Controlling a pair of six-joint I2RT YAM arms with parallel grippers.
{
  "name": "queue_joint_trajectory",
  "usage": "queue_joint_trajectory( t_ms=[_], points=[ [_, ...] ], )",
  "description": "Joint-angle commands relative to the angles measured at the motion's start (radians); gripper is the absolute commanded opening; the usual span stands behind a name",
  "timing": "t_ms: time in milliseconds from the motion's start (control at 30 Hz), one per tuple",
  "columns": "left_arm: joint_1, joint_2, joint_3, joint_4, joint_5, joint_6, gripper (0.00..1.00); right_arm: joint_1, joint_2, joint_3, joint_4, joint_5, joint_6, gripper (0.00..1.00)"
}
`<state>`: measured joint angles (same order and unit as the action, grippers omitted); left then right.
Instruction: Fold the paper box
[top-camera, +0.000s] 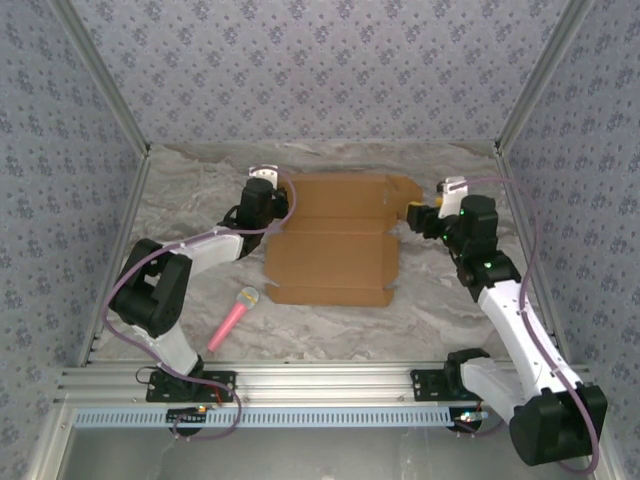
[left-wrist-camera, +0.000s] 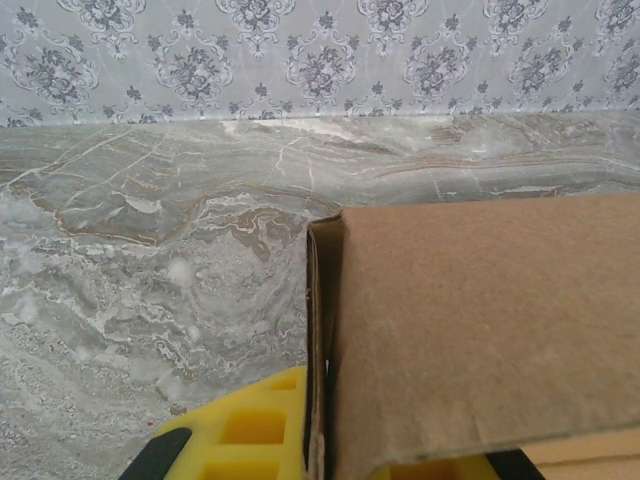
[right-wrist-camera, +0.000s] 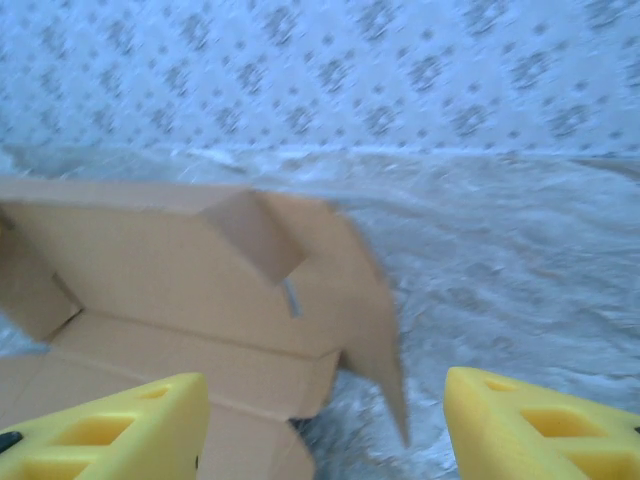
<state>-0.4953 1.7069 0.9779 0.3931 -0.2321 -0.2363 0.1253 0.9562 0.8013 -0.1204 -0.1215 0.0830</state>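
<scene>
1. I see the paper box, a partly folded brown die-cut cardboard sheet (top-camera: 335, 240), lying mid-table on the grey marble-patterned tabletop (top-camera: 450, 320), between the two arms.
2. The left gripper (top-camera: 275, 195) sits at the sheet's far-left corner. In the left wrist view its yellow fingers (left-wrist-camera: 245, 435) flank an upright cardboard edge, with a brown panel (left-wrist-camera: 480, 330) lying over the other finger.
3. That panel hides the gap, but the left gripper pinches the cardboard.
4. The right gripper (top-camera: 418, 213) is at the sheet's far-right corner, just beside a raised flap (right-wrist-camera: 370, 320). Its yellow fingers (right-wrist-camera: 540, 430) are spread wide and hold nothing.
5. A pink microphone-shaped toy with a grey head (top-camera: 233, 318) lies near the left arm, apart from the cardboard's near-left corner.
</scene>
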Motion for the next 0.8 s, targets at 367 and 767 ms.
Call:
queue_joint_trajectory(
  t_ms=[367,767],
  points=[
    [0.002,-0.033,0.034,0.025,0.040,-0.008,0.00,-0.281,0.363,0.099,0.073,-0.178,0.125,0.65],
    [0.003,-0.030,0.045,0.017,0.046,-0.011,0.00,-0.245,0.541,0.093,0.173,-0.516,0.050,0.58]
  ],
)
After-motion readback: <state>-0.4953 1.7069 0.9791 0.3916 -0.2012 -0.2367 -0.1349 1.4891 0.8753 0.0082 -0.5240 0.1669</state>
